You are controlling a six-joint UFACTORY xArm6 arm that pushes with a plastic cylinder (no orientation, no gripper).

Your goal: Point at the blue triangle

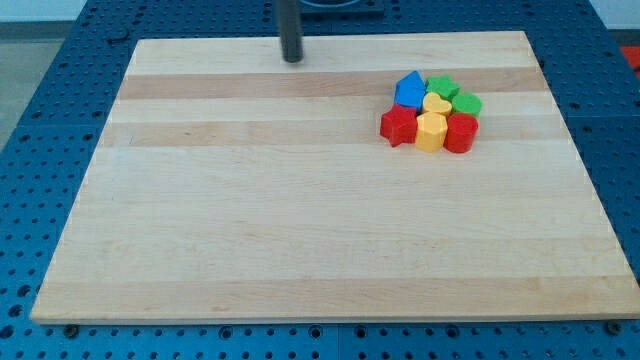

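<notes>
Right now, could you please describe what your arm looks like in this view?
Only a straight, dark grey, round rod shows, entering from the view's top. My tip is its blunt lower end. I see no cables, markings or sleeve.

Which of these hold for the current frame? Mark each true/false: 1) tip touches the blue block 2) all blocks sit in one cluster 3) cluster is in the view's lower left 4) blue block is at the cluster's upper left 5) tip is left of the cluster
1) False. My tip stands apart from the blue block, with bare board between them.
2) True. The blue block, two green blocks, two yellow blocks and two red blocks are packed together.
3) False. The cluster sits in the view's upper right.
4) True.
5) True. It is toward the view's left and slightly higher.
</notes>
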